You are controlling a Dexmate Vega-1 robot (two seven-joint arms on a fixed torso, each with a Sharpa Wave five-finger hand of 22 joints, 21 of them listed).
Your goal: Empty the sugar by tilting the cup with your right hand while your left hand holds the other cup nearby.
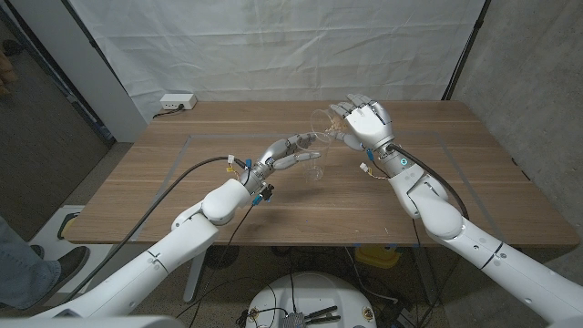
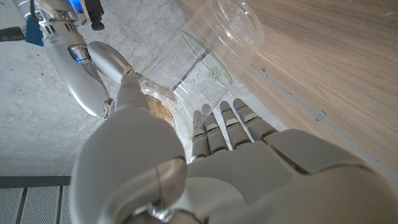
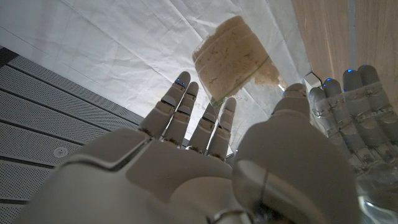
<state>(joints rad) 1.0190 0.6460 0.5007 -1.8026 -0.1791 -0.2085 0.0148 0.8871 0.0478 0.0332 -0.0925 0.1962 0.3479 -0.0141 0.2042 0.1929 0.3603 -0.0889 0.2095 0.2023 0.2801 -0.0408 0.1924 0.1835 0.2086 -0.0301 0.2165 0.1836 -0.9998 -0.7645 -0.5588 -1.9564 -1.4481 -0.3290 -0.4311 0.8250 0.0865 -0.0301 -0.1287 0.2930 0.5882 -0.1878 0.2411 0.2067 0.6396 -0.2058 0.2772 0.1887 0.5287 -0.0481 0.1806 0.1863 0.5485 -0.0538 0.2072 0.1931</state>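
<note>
My right hand [image 1: 367, 121] grasps a clear plastic cup of brown sugar [image 3: 233, 53], tilted above the wooden worktop [image 1: 182, 191]. Just below it, my left hand [image 1: 287, 153] grips a second clear plastic cup [image 1: 315, 169], still empty.

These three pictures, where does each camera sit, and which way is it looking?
Head view: from the robot's head, down over the wooden table; both arms show, left hand and right hand each holding a clear cup.
Left wrist view: on the left arm, along the left hand at its cup under the tilted cup.
Right wrist view: on the right arm, along the right hand at the sugar in the tilted cup.
Shared: both wrist views show the tilted cup.
</note>
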